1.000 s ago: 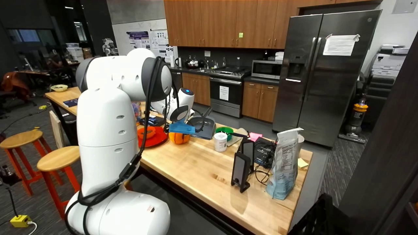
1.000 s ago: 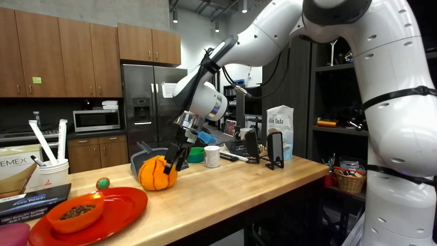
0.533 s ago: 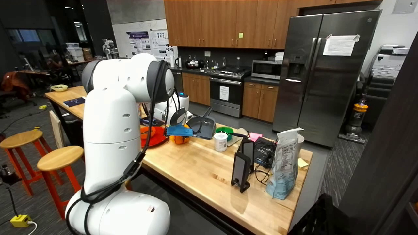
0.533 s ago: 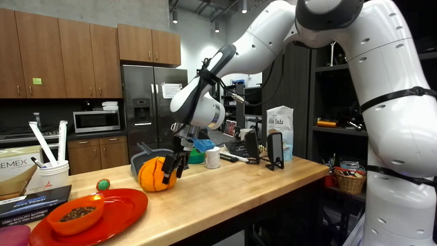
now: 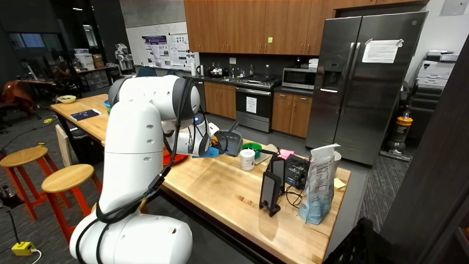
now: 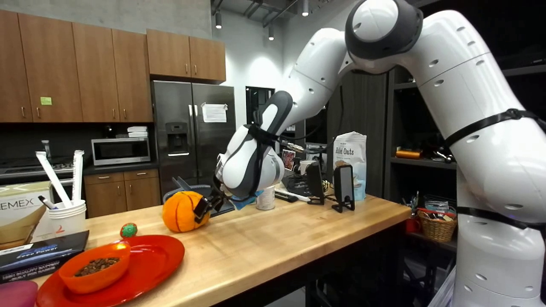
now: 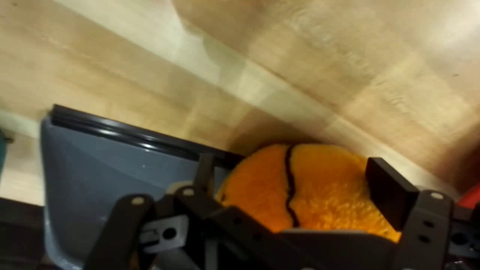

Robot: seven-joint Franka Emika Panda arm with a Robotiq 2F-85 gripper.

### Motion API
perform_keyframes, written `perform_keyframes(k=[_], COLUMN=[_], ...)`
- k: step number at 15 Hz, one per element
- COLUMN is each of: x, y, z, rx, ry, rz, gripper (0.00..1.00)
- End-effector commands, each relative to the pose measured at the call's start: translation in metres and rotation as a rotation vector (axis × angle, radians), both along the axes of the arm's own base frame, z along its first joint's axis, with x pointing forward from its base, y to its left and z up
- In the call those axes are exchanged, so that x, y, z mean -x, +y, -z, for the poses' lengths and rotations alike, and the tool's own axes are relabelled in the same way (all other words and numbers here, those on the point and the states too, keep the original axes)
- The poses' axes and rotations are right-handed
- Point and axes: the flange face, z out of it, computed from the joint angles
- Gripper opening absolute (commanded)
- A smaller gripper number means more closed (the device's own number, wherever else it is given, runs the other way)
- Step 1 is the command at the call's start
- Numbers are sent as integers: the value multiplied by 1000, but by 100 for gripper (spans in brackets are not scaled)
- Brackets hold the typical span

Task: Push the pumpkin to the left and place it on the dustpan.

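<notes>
Straddling one pumpkin (image 7: 318,183) beside one dustpan (image 7: 112,172), one tool (image 7: 292,172) gapes wide, holding nothing.

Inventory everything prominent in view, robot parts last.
table: 1, light wood, foreground
dustpan: 1, dark grey, on the table
plush pumpkin: 1, orange, at the dustpan's lip
plate: 1, red, on the table
small bowl: 1, orange, on the plate
small round object: 1, green and red, by the plate
tub: 1, white, near the dustpan
second bowl: 1, green, beside the tub
flat box: 1, black, by the plate
speakers: 2, black, on the table
oats bag: 1, white and blue, by the speakers
stools: at least 2, wood and orange-red, floor
refrigerator: 1, dark steel, background
arm: 1, white, over the table
fingers: 2, black, apart, either side of the pumpkin
</notes>
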Motion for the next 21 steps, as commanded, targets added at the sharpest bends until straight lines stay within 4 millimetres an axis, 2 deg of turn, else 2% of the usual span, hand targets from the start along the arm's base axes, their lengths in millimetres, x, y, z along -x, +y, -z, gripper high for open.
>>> perform_keyframes(k=[1,4,5,6,9,11,12,16,21], x=[-15,-22,-41,-44,-58,-53,-50,-49,-52], y=[-17,-31,-23,-24,-11,-9,-14,-3,-8], z=[-3,-6,-34,-36,-65,-74,-69,-69,-70], rx=[24,58,60,75,106,131,92,125,133], ry=[-188,-339,-365,-394,-514,-599,-502,-564,-571], rz=[78,175,209,245,320,370,339,349,357], gripper=[100,100,100,100,100,100,100,100,100])
